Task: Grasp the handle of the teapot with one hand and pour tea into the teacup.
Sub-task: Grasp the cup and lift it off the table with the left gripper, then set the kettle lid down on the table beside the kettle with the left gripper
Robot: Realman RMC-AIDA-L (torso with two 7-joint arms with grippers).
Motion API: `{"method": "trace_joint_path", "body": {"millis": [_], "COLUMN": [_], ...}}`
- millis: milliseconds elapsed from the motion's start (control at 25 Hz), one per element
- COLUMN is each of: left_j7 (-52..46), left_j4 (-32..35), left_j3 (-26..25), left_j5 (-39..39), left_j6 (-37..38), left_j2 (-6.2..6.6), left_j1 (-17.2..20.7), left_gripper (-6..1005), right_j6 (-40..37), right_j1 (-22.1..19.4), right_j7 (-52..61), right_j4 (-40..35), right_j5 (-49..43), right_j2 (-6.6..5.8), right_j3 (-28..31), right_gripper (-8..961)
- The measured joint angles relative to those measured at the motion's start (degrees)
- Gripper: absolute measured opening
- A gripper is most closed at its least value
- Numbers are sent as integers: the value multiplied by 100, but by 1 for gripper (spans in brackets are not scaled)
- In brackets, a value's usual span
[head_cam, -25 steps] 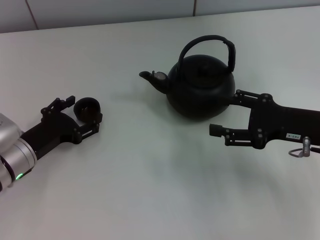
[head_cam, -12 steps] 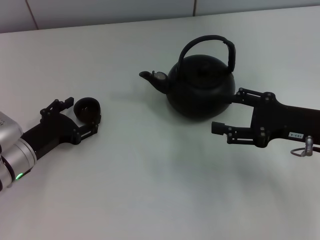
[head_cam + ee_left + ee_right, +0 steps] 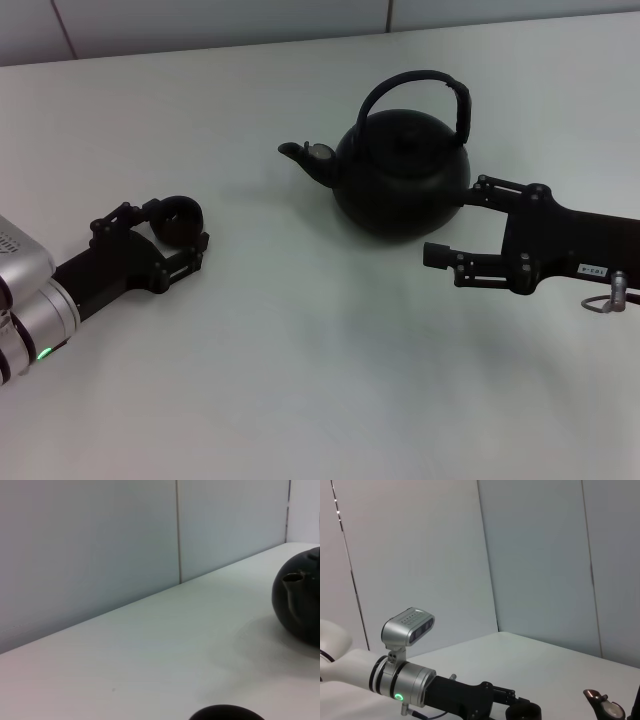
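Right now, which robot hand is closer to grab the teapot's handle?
The right gripper. It sits open beside the teapot, just below the handle. The left gripper is far off, around the teacup.

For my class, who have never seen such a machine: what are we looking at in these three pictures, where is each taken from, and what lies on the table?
This is a two-armed robot at a white table. The wide picture comes from a camera on its head, looking down; the other two come from cameras on its wrists. On the table stand a black teapot with an arched handle and a small black teacup. The left tool has its fingers around the teacup. The right tool lies open beside the teapot's base, holding nothing. The left wrist picture shows the teacup's rim and the teapot beyond; the right wrist picture looks across at the left arm.
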Motion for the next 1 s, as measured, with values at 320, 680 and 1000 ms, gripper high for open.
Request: {"method": "trace_joint_path", "body": {"millis": [320,680,1000], "left_j7": [0,0,-259], "left_j4": [-1,0,48], "left_j3": [6,52,540], "left_j5": [-1,1,1], "left_j6": [188,472,974], "left_j2": [0,0,0], "left_j1": [15,44,78], "left_gripper": [700,686,686], "right_j6": [0,0,4], "right_j1": [-5,-6,-65], "right_j7": [0,0,-38], "right_j4": [0,12,44], "right_j5": [0,0,0], "right_j2": [0,0,0], "right_j3": [7,8,8], "right_gripper": [820,821,822]}}
